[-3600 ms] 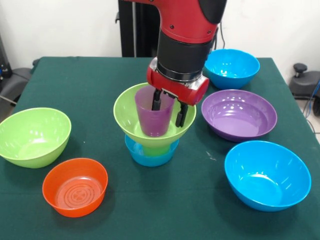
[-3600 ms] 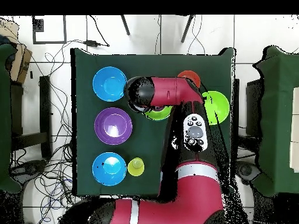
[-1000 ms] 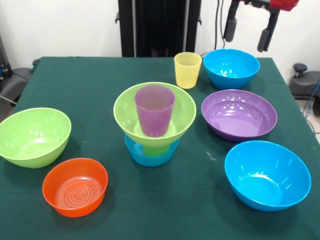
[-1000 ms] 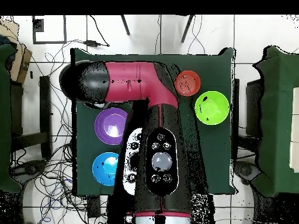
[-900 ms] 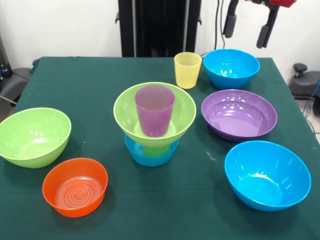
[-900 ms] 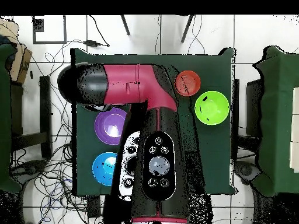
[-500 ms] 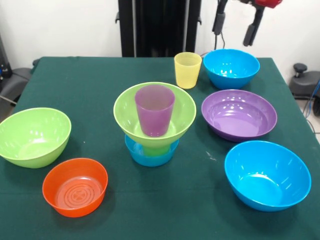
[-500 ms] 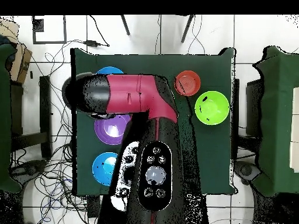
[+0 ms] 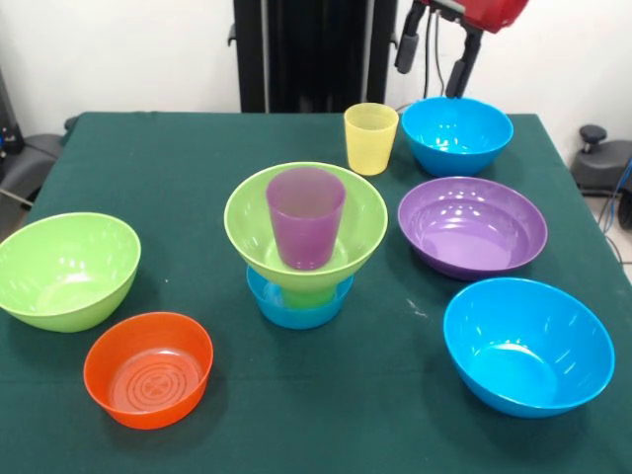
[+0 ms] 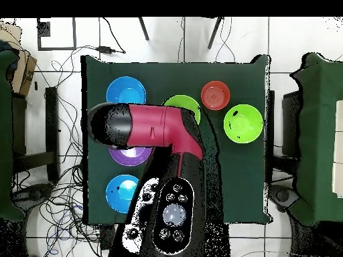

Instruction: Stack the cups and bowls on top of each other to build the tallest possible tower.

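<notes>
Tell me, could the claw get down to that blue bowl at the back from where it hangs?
Probably yes. The claw hangs open and empty high above the purple bowl, nothing lies between it and the back blue bowl, and the yellow cup beside it stands clear.

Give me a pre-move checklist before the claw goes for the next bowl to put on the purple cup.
1. Claw empty, jaws apart: ok.
2. Purple cup upright inside the lime green bowl, rim free: ok.
3. Tower centred: green cup and small blue bowl below look aligned in the front view: ok, though the contact between them is hidden.
4. Candidate bowl free: the far blue bowl stands alone, nothing inside it: ok.
5. Yellow cup stands apart from that bowl: ok.
6. Overhead check of the tower: the arm covers most of it: cannot tell.
</notes>
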